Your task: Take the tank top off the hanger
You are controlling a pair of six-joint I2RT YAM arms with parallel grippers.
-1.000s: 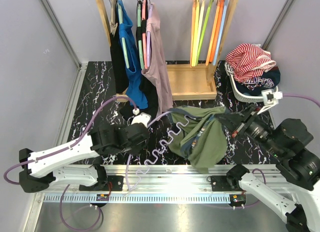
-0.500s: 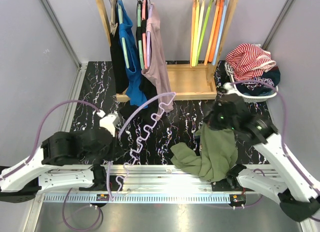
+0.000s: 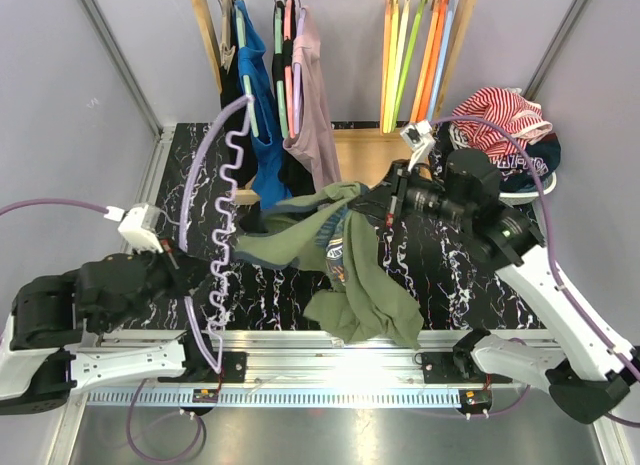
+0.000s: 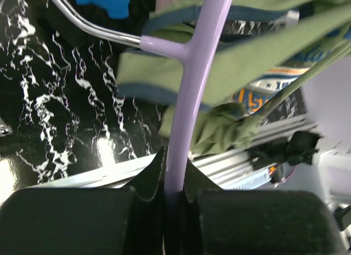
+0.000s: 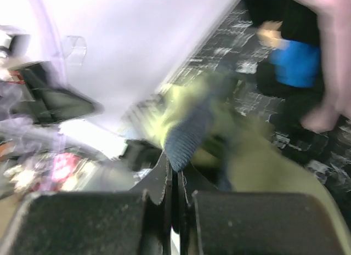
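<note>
An olive green tank top (image 3: pixel 372 285) with navy trim hangs above the black marble table (image 3: pixel 450 275), its lower part draping toward the near rail. My right gripper (image 3: pixel 377 207) is shut on its navy-trimmed strap (image 5: pixel 184 140), holding it up at the middle of the table. My left gripper (image 3: pixel 172 257) is raised at the left, shut on one arm of a lilac hanger (image 4: pixel 192 85). In the left wrist view the hanger's arm passes in front of the green fabric (image 4: pixel 247 57), and its metal hook (image 4: pixel 93 27) points up left. In the top view the hanger is plain to see.
A wooden clothes rack (image 3: pixel 380 165) at the back holds black, blue and pink garments (image 3: pixel 265 115) and several empty coloured hangers (image 3: pixel 415 55). A white basket (image 3: pixel 485 185) of striped and navy clothes stands back right. Purple cable (image 3: pixel 225 185) loops over the left side.
My right gripper has swung from the right to the table's middle and back, holding up the tank top. My left arm has drawn back to the left, taking the hanger along.
</note>
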